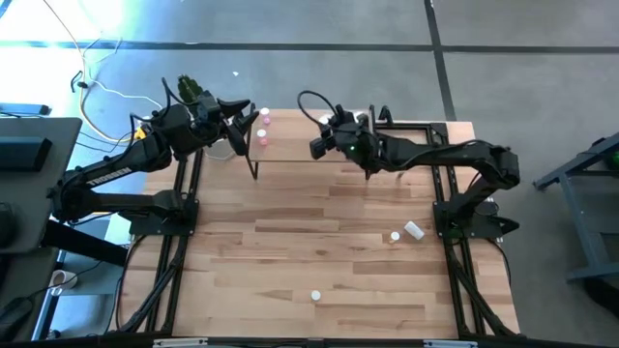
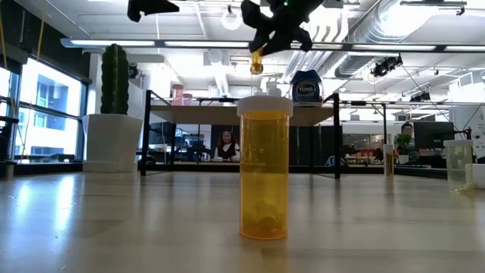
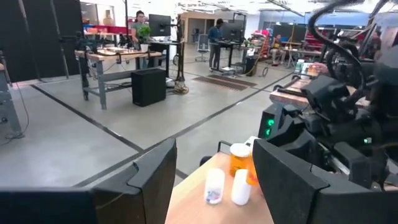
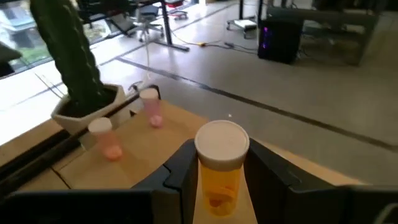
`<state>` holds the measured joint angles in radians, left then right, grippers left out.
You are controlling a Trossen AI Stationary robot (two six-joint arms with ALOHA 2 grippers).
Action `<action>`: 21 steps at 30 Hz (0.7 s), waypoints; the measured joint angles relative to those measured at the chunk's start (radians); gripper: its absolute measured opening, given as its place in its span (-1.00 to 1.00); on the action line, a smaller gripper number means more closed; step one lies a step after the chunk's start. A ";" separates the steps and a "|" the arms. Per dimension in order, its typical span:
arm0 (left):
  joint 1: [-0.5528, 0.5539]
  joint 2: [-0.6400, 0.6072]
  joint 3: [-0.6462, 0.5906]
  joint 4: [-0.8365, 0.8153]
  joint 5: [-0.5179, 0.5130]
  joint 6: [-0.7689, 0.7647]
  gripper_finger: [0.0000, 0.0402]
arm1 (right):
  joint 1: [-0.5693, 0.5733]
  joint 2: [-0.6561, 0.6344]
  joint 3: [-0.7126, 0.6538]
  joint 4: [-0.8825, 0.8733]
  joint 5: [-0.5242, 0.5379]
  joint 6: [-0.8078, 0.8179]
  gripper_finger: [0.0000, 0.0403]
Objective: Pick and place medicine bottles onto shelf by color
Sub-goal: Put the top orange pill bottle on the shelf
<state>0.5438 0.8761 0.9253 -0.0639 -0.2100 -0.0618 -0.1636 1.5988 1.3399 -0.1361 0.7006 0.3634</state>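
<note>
1. The right gripper point(image 4: 219, 180) pinches an orange bottle point(image 4: 221, 165) with a white cap, held upright over the shelf point(image 1: 290, 150).
2. The left gripper point(image 3: 214, 180) hovers at the shelf's other end, by the cactus pot point(image 4: 84, 106), its fingers spread and holding nothing.
3. Two pink bottles point(image 1: 263, 126) stand on the shelf near the cactus pot.
4. A second orange bottle point(image 2: 264, 167) stands upright on the table point(image 1: 290, 242), well clear of the shelf.
5. More small bottles point(image 1: 406, 232) lie on the table away from the shelf, near the right arm's base.
</note>
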 joint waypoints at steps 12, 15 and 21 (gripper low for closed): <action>0.000 0.000 0.000 -0.001 0.004 0.076 -0.01 | 0.041 0.108 0.000 0.021 0.134 0.179 -0.50; 0.000 0.000 0.000 -0.001 0.008 0.090 -0.01 | 0.046 0.134 0.000 0.046 0.136 0.179 -0.50; 0.000 0.000 0.000 -0.007 0.008 0.118 -0.01 | 0.062 0.176 0.000 0.059 0.157 0.179 -0.50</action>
<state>0.5437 0.8761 0.9257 -0.0705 -0.2015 0.0563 -0.1018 1.7749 1.3399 -0.0769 0.8580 0.5426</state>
